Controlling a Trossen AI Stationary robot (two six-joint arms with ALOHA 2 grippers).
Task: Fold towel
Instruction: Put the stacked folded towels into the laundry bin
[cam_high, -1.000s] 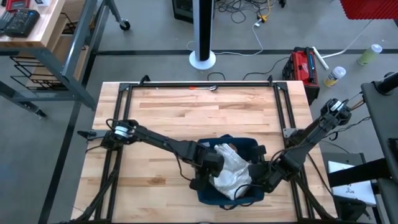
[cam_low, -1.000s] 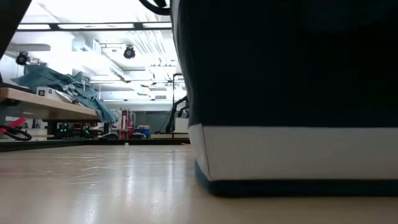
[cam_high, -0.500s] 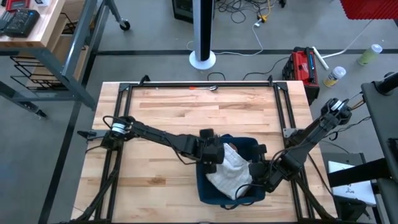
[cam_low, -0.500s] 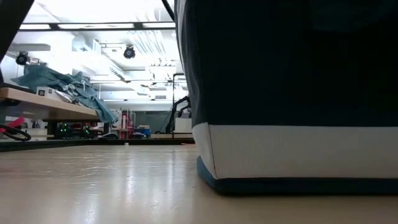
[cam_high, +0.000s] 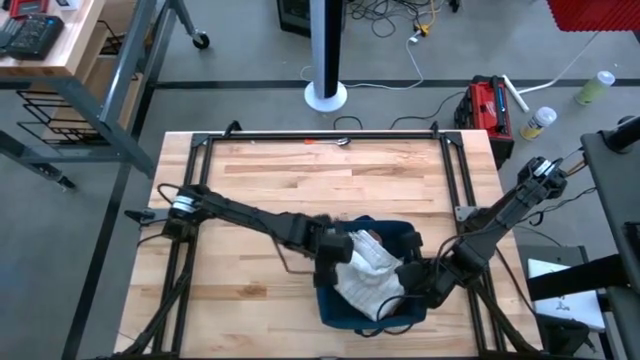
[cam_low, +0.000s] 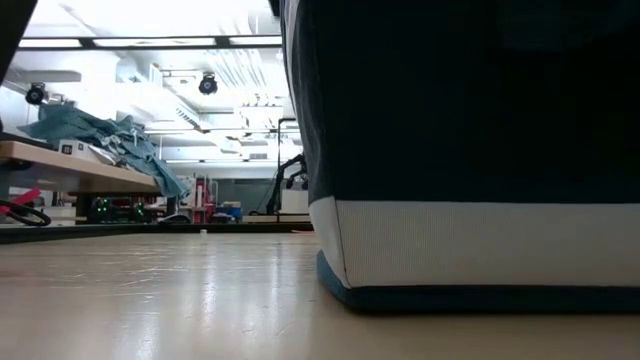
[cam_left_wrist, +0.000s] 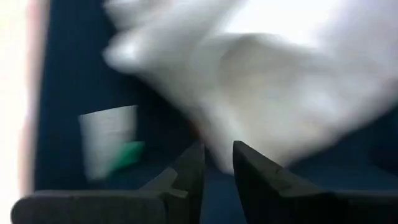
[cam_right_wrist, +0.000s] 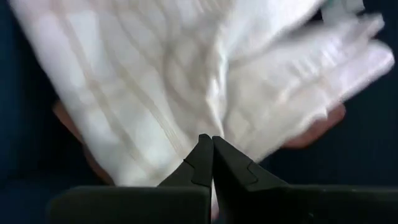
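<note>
A white towel (cam_high: 370, 275) lies bunched inside a dark blue cloth bin (cam_high: 396, 233) that stands near the table's front edge, right of the middle. In the low view the bin (cam_low: 470, 240) fills the right side, its white band low on the wall. My left gripper (cam_high: 338, 258) reaches into the bin at the towel's left side, its fingers nearly together over the cloth (cam_left_wrist: 217, 163). My right gripper (cam_high: 408, 283) is at the towel's right side, with its fingers closed (cam_right_wrist: 212, 142). My left gripper's two fingertips stand a little apart over the towel's left side (cam_left_wrist: 219, 149), coming steeply from above; whether any cloth is between them, and in how many layers, I cannot tell. My right gripper pinches the towel's right side (cam_right_wrist: 211, 127) between its shut fingertips, slanting down from the table's right. Creases in the cloth run together at the tips. The rest of the towel lies spread in the bin.
The bin's walls (cam_high: 330, 300) close in both grippers. A tan thing (cam_right_wrist: 320, 127) shows under the towel on the bin floor, and a white and green label (cam_left_wrist: 111, 146) sits on an inner wall. Bare wooden table (cam_high: 300, 180) lies beyond the bin.
My left gripper has risen a little inside the bin and rolled about its own axis. The towel's left side has stayed in the bin, and the heap now lies more spread out.
</note>
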